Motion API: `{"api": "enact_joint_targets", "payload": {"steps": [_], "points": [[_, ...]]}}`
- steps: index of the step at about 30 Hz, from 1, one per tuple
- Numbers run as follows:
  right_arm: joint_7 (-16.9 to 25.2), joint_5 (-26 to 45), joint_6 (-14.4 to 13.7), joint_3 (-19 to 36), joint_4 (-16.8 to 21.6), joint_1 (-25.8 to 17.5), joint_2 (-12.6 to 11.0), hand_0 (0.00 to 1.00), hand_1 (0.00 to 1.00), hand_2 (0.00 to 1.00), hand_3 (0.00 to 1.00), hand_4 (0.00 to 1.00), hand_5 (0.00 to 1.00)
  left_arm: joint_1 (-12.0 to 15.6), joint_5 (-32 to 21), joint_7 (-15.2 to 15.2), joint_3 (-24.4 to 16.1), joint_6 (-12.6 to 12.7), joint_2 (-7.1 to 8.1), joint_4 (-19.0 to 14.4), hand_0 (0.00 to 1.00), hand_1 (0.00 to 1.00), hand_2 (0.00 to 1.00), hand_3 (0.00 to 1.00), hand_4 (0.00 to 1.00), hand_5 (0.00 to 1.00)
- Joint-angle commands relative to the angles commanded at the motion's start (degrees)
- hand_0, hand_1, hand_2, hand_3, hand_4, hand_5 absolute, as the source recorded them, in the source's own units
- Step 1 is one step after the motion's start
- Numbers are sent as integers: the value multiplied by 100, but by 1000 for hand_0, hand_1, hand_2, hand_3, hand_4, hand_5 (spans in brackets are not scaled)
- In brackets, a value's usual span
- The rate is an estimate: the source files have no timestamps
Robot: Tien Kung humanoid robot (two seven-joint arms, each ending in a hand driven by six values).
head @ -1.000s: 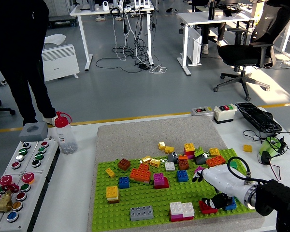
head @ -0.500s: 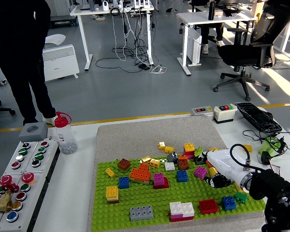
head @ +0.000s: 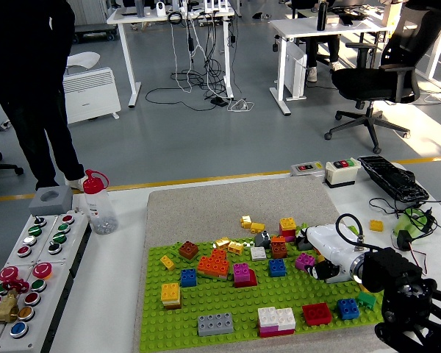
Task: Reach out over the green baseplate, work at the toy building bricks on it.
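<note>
- At your far left sits the button panel [head: 29,254], a pale box studded with glossy red and green domes; beside it the clear plastic bottle [head: 99,204] with a red cap stands off the mat, and nothing there has shifted.
- The green baseplate [head: 228,303] lies on a grey felt-looking mat [head: 206,206], its surface a grid of round studs. Hard, shiny bricks are scattered on it: a yellow brick [head: 170,293] at the left, an orange cluster [head: 214,264] mid-plate, a grey flat one [head: 216,323] near the front edge.
- The red brick [head: 317,313] and blue brick [head: 347,308] now show fully at the front right; earlier on the hand partly covered that spot.
- Your right hand [head: 325,255] has pulled back and up toward the plate's right edge, white shell over the bricks there. Its dark fingers look curled under, but you cannot tell whether they pinch anything.
- That suggests a repositioning, not a finished placement.
- The left arm is out of sight.
</note>
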Motion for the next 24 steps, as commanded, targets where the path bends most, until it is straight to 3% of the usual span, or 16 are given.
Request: {"api": "enact_joint_targets", "payload": {"steps": [12,24], "points": [[38,-57,185,-247,-506,278,207,133,337,694,721,699,161,-14,-15,13,16,14,18,0,727,780,799,669,475,998],[151,-316,245,-407,-752,428,273,133,337,693,717,696,166,-35,-27,10,21,25,27,0,727,781,800,671,475,998]]}}
